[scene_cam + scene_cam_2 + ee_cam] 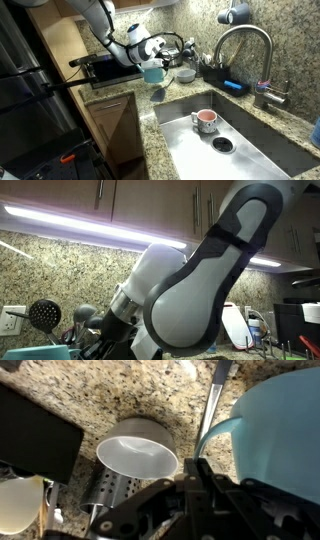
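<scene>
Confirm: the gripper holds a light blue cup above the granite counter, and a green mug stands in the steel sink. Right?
No. The mug in the steel sink is pink, not green, as an exterior view shows. The gripper does hold the light blue cup.

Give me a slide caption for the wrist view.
Claw grips a blue mug by its handle above a granite counter, beside a steel cup.

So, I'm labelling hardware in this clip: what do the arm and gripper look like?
The arm has smooth, rounded white shells with black bands at the joints. The gripper is black, with angular linked fingers.
</scene>
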Tool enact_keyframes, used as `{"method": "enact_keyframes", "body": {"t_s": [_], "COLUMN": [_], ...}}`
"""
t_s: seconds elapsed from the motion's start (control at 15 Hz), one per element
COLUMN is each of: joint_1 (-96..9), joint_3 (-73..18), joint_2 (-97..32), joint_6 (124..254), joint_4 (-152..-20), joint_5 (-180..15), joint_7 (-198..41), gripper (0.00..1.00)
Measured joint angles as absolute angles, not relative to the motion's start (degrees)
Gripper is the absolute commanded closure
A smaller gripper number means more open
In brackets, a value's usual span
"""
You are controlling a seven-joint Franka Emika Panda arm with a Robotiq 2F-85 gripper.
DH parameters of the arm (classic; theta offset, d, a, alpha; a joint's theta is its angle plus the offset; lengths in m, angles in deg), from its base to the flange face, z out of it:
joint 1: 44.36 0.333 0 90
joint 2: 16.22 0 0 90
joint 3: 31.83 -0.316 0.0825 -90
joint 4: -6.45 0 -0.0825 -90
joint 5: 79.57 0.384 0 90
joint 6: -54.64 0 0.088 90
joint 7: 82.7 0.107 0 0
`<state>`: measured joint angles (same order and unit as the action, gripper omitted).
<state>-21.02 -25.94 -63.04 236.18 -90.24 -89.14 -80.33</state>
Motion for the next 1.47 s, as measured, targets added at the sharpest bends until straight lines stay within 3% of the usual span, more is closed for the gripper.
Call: {"method": "enact_keyframes", "body": {"t_s": [0.87, 1.2, 1.47], "joint_1": [-1.9, -1.5, -8.0], "joint_3": [-2.5, -0.3, -5.6], "joint_2": [-50.4, -48.0, -44.5], "joint_6": [248.0, 252.7, 252.7], "joint_4": [-116.2, -123.1, -124.0], "joint_5": [-82.8, -78.6, -71.5], "joint_7": [-72.1, -72.8, -77.0], "gripper": [0.98, 0.98, 0.98]}}
